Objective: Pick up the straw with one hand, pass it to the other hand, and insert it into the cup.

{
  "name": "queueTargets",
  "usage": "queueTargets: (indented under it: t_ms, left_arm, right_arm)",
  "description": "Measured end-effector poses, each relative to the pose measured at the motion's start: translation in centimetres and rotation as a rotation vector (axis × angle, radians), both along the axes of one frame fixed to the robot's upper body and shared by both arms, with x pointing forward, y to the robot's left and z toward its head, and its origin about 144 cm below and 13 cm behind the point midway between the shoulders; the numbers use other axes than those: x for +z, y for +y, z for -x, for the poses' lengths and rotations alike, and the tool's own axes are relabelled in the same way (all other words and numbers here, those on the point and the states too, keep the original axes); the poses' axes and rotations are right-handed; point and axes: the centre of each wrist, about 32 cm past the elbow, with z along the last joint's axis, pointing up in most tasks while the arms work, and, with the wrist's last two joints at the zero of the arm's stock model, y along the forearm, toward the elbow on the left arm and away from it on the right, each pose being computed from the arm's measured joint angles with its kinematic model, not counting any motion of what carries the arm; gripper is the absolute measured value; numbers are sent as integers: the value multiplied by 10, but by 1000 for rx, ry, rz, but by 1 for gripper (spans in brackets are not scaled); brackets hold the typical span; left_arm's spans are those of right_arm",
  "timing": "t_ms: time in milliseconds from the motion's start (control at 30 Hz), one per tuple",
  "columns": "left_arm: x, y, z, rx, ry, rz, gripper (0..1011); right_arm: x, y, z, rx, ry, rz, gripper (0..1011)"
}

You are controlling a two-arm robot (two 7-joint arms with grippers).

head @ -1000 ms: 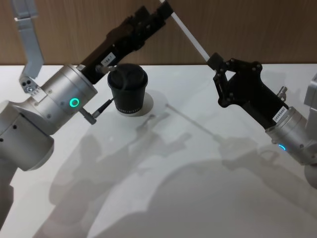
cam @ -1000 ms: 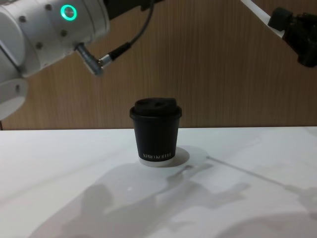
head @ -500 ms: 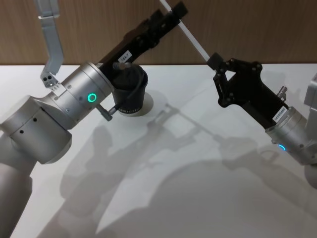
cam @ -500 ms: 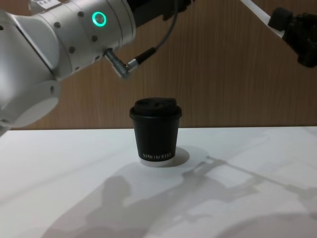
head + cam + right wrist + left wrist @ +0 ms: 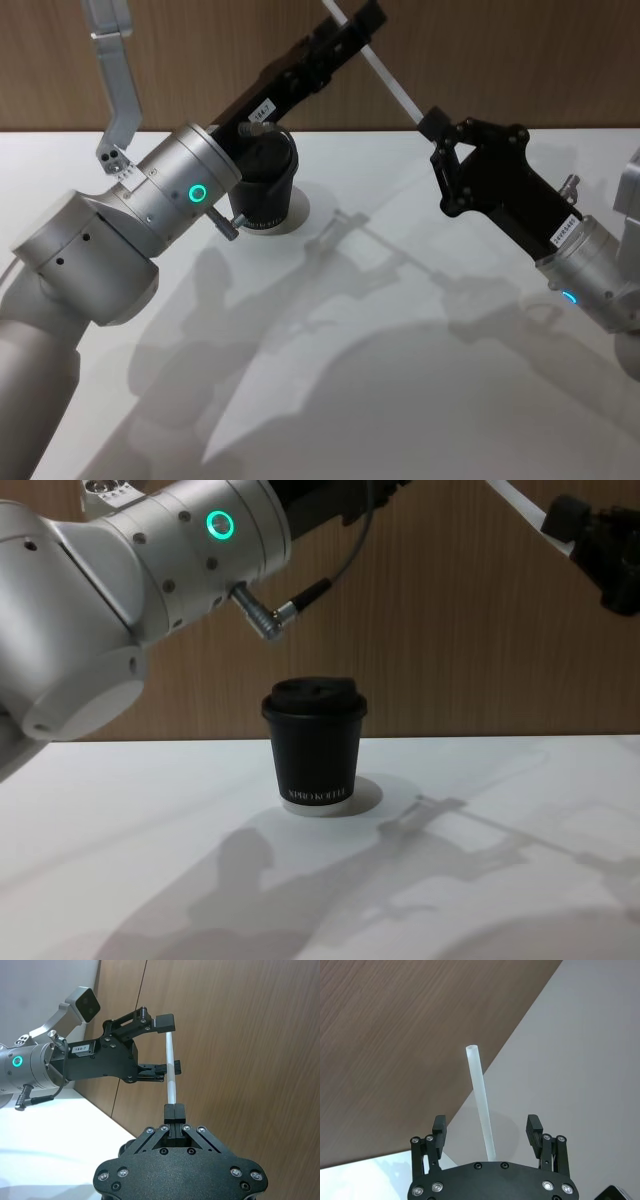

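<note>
The white straw (image 5: 390, 82) slants up over the table's far side, and my right gripper (image 5: 436, 124) is shut on its lower part. My left gripper (image 5: 352, 20), on a silver wrist with a green ring, is open with its fingers on either side of the straw's upper end. In the left wrist view the straw (image 5: 482, 1102) runs between the spread fingers (image 5: 439, 1129) and touches neither. The right wrist view shows the right gripper (image 5: 174, 1110) clamping the straw (image 5: 170, 1077), with the left gripper (image 5: 166, 1044) farther up it. The black lidded cup (image 5: 315, 745) stands upright on the table; in the head view the left arm partly hides the cup (image 5: 266, 188).
A black cable (image 5: 335, 575) loops from the left wrist above the cup. The white table (image 5: 380, 380) lies bare in front of the cup. A brown wood wall (image 5: 460, 630) runs behind the table.
My left arm has reached forward and to the right, bringing its open fingers around the straw's upper end. The right gripper, the straw and the cup have stayed still.
</note>
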Motion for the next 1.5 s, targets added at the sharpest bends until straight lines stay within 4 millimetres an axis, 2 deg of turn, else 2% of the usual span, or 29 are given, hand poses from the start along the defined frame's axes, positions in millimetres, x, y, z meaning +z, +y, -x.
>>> queueTargets:
  t_ms: [433, 533, 833, 900, 933, 1133, 1167, 1233, 1267, 1333, 1467, 1500]
  left_arm:
    - [-1, -3, -2, -5, -4, 13, 1002]
    - [-1, -3, -2, -6, -4, 14, 966]
    - [-1, -4, -3, -6, -5, 17, 727]
    - [-1, -4, -3, -7, -5, 17, 616]
    - [-1, -4, -3, -7, -5, 17, 616]
    - [-1, -4, -3, -8, -5, 18, 439]
    - [-1, -4, -3, -8, -5, 18, 374]
    - [-1, -5, -3, -8, -5, 19, 328]
    - [-1, -5, -3, -8, -6, 19, 267]
    - [-1, -5, -3, -8, -6, 19, 234]
    - [-1, -5, -3, -8, -6, 19, 96]
    - [-1, -5, -3, -8, -6, 19, 96]
  right_arm:
    - [0, 0, 0, 0, 0, 0, 0]
    - [0, 0, 0, 0, 0, 0, 0]
    - [0, 0, 0, 0, 0, 0, 0]
    - [0, 0, 0, 0, 0, 0, 0]
    - [0, 0, 0, 0, 0, 0, 0]
    - [0, 0, 0, 0, 0, 0, 0]
    - [0, 0, 0, 0, 0, 0, 0]
    - [0, 0, 0, 0, 0, 0, 0]
    - [0, 0, 0, 0, 0, 0, 0]
    - [0, 0, 0, 0, 0, 0, 0]
    - [0, 0, 0, 0, 0, 0, 0]
    - [0, 0, 0, 0, 0, 0, 0]
